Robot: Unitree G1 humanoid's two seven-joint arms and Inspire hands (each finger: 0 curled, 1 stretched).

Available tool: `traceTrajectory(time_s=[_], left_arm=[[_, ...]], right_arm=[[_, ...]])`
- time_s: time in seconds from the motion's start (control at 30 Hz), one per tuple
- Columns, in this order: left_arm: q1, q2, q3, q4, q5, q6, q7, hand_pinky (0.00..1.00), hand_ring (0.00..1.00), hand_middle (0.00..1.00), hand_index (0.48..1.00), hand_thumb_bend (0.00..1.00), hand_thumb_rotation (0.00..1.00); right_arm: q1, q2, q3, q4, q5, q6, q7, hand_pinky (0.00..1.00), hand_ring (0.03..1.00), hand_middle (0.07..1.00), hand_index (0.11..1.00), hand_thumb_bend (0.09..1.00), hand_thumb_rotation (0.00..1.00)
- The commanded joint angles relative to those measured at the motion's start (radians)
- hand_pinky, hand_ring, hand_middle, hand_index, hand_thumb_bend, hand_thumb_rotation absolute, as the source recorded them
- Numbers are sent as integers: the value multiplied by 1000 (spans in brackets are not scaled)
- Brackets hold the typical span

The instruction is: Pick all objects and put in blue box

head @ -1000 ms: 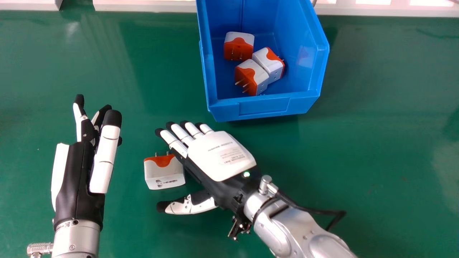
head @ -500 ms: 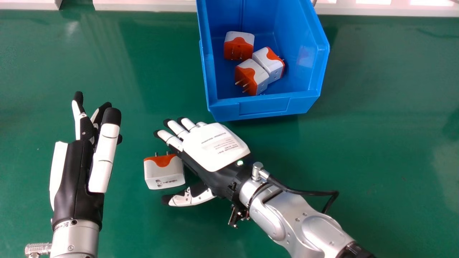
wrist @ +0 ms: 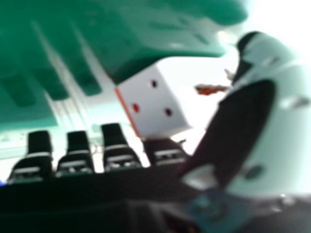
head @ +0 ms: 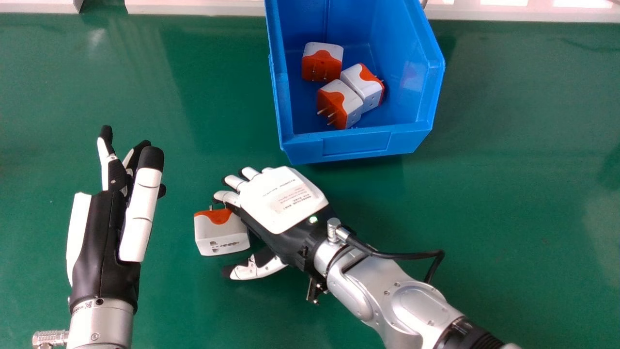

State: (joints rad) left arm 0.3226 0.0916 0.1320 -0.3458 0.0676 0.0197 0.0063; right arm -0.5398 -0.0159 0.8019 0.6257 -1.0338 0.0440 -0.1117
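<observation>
Green tabletop [head: 513, 203] held one adapter [head: 220, 236]; you were at its grasp, right hand [head: 283, 199] unclenched beside it, left hand [head: 102, 240] relaxed farther left. Next, you needed to pinch it.

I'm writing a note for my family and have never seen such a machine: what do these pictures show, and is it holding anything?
This is a human-shaped robot with two silver arms, each ending in a black and white hand. The wide picture looks down from its head; the close one comes from a camera at its right hand.

On the green table lies one white and orange plug adapter. The right hand is beside it, thumb on the near side, and does not seem to have a firm hold yet. The left hand is open and holds nothing.

Beyond them stands a blue box with three similar adapters inside.
</observation>
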Motion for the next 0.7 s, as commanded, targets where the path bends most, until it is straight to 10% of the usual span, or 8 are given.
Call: traceTrajectory(time_s=[0.0, 0.1, 0.27, 0.43, 0.67], left_arm=[[6, -3, -2, -33, -1, -1, 2, 823, 916, 939, 963, 748, 1000], [4, -3, -1, -32, -2, 0, 1, 823, 916, 939, 963, 744, 1000], [3, -4, -4, -36, -2, 3, 0, 824, 916, 939, 963, 742, 1000], [9, -4, -8, -46, 2, 5, 1, 825, 917, 940, 963, 720, 1000], [13, -4, -10, -53, 4, 7, 2, 826, 918, 941, 964, 716, 1000]], right_arm=[[-22, 22, 7, 3, 0, 5, -15, 777, 865, 864, 804, 401, 594], [-36, 34, 10, 42, 5, -11, -46, 723, 813, 811, 722, 480, 380], [-59, 61, -14, 118, 60, -65, -82, 699, 788, 785, 675, 485, 333], [-94, 81, -2, 176, 70, -57, -96, 278, 338, 536, 525, 519, 69], [-118, 94, 10, 208, 73, -40, -125, 132, 189, 472, 483, 527, 2]])
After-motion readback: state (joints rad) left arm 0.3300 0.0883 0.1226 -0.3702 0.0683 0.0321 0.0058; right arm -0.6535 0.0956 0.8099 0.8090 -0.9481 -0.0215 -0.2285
